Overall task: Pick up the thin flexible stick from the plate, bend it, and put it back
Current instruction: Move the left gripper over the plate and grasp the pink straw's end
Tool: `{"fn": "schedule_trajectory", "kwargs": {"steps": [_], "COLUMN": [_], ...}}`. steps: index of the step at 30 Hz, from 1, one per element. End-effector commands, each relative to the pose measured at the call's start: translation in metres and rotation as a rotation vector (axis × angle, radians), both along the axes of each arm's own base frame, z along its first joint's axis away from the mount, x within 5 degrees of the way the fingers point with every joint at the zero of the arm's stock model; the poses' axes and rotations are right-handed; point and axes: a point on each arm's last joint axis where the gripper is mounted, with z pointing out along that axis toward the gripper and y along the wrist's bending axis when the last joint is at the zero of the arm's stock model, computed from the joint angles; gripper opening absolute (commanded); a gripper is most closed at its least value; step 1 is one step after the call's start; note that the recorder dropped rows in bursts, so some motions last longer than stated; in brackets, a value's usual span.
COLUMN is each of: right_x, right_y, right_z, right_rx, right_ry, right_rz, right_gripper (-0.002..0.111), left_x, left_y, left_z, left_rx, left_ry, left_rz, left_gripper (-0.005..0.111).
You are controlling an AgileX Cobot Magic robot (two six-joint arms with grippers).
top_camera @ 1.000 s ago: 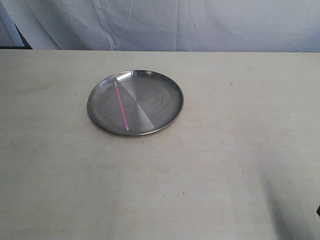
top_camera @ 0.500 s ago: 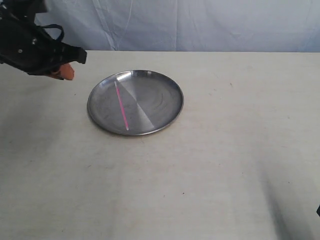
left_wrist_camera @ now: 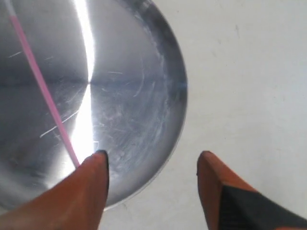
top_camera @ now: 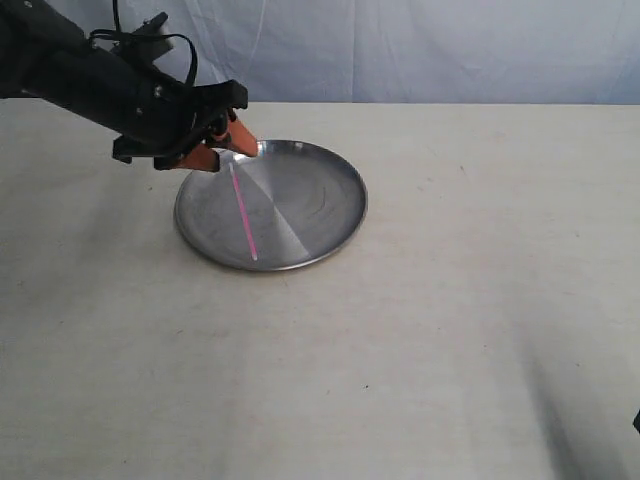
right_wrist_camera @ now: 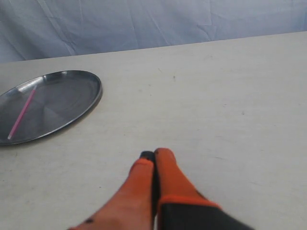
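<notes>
The shiny steel plate (top_camera: 300,200) lies on the table, left of centre. The thin pink stick (top_camera: 243,218) rests across the plate's left half, its pale end towards the far rim. My left gripper (top_camera: 222,148) hovers open over the plate's far left rim, right by that end of the stick. In the left wrist view the stick (left_wrist_camera: 41,86) runs up to one orange fingertip (left_wrist_camera: 98,165), and nothing sits between the fingers of the left gripper (left_wrist_camera: 151,160). My right gripper (right_wrist_camera: 154,158) is shut and empty, far from the plate (right_wrist_camera: 72,100) and the stick (right_wrist_camera: 21,117).
A pale wrinkled cloth (top_camera: 400,50) hangs behind the table's far edge. The cream tabletop (top_camera: 450,330) stretches bare to the right and front of the plate. A small dark bit of the right arm (top_camera: 636,422) shows at the right edge.
The left arm came in from the upper left and moved right and down, from off the plate to over its far left rim. The stick and plate have not moved.
</notes>
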Motion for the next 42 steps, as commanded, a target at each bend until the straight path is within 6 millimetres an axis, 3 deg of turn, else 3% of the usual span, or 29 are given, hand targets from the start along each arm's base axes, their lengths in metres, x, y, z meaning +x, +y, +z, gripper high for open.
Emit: {"fn": "schedule_trajectory", "kwargs": {"steps": [1,6,10,15,21,33,42], "right_x": [0.0,0.0,0.0,0.0,0.0,0.0,0.0], "right_y": [0.0,0.0,0.0,0.0,0.0,0.0,0.0], "right_z": [0.0,0.0,0.0,0.0,0.0,0.0,0.0], "right_rx": [0.001,0.001,0.001,0.001,0.001,0.001,-0.001], "right_ry": [-0.011,-0.011,-0.011,-0.011,-0.011,-0.011,-0.011], "right_rz": [-0.004,-0.004,-0.004,-0.004,-0.004,-0.004,-0.003], "right_gripper": [-0.001,-0.001,-0.001,-0.001,-0.001,-0.001,-0.001], "left_x": [0.008,0.012,0.018,0.025,0.03,0.028,0.024], "left_y": [-0.005,-0.011,-0.031,-0.04,-0.043,-0.051,-0.061], "left_z": [-0.009,-0.024,-0.035,-0.046,-0.076,-0.109,-0.115], "left_rx": [-0.044,-0.037,0.083,0.381,0.404,0.449,0.54], "left_ry": [-0.004,0.049,0.023,0.091,0.204,0.265,0.219], "left_rz": [0.003,-0.027,-0.093,-0.065,-0.022,-0.045,-0.087], "left_gripper": [0.054,0.054,0.054,0.054,0.054,0.054,0.054]}}
